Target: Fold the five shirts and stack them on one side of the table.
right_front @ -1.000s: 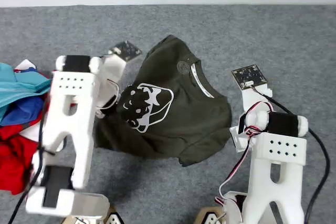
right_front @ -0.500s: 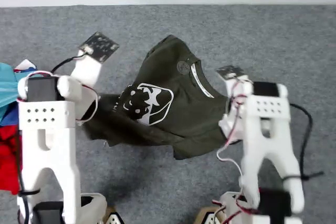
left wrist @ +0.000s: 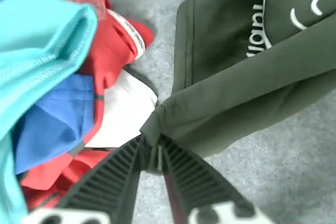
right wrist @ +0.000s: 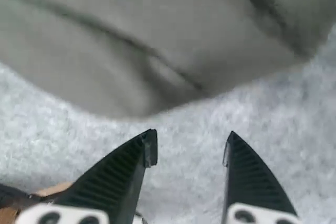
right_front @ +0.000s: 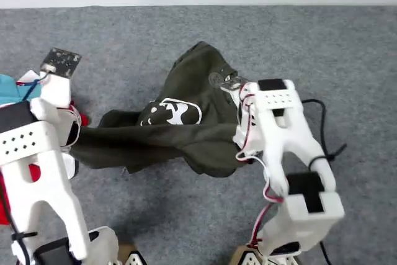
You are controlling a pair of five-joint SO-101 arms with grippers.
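**Shirt pinched at one end, loose at the other**

Here's the dark green shirt [right_front: 186, 128], out in the middle of the grey tabletop [right_front: 310, 48], and it's pulled long and low toward the left arm [right_front: 37, 153]. The left jaws are closed tight on it. In the left wrist view a bunched corner of the shirt [left wrist: 252, 93] is nipped right at their tips, and the cloth fans out from that pinch in one taut fold. Just beside the pinch sits the pile of shirts [left wrist: 79, 77], red, turquoise, blue and a bit of white, heaped at the left edge of the tabletop.

Over to the other side. The right arm [right_front: 279, 122] hangs over the shirt's right-hand edge, and the right jaws stand wide apart with nothing between them but grey tabletop [right wrist: 189, 124]. The shirt [right wrist: 157, 35] lies just past their tips, close but not inside the gap.

From above, the white print [right_front: 170, 113] faces up near the middle of the shirt. The collar end lies flat on the far side. The near edge is gathered into a thick roll running between the two arms.
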